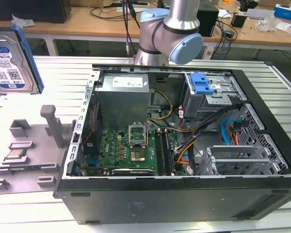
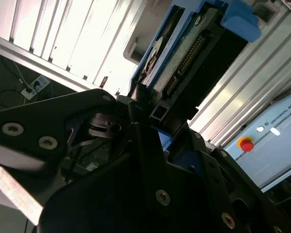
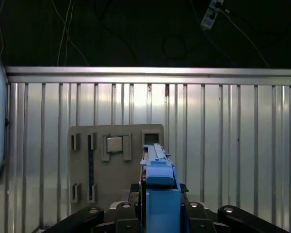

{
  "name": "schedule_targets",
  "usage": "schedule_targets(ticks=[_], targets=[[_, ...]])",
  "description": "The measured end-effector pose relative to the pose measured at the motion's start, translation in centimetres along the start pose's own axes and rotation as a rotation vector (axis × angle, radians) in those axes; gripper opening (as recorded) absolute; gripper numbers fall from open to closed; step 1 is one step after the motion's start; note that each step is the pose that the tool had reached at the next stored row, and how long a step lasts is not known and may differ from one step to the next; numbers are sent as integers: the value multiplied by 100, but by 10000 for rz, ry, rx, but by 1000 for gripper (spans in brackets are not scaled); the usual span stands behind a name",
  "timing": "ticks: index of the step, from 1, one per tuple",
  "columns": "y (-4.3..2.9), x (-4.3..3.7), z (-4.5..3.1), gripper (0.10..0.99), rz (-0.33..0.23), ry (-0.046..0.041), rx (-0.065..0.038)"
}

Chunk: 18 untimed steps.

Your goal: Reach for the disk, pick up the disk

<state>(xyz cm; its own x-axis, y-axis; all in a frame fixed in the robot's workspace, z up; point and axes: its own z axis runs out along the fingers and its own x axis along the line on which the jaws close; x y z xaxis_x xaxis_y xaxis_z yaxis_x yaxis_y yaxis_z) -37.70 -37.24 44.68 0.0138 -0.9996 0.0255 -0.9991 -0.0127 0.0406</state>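
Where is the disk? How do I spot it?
Find the big open black computer case in the exterior view, then look to that view's left, above the grey holder plate. The disk hangs in the air there: a flat silver box with a white-and-blue label and a blue frame, far bigger than the small square chip lying on the plate.

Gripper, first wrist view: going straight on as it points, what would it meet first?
Probably the grey fixture plate, near the slot beside the chip; the disk held in the gripper would touch first. Depth is unclear.
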Motion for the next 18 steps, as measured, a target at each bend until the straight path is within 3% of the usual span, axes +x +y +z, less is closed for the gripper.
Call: schedule_targets(ticks=[11,18], targets=[[6,4,-157,365,0,0,0],[13,9,-361,365,-1,1,0]])
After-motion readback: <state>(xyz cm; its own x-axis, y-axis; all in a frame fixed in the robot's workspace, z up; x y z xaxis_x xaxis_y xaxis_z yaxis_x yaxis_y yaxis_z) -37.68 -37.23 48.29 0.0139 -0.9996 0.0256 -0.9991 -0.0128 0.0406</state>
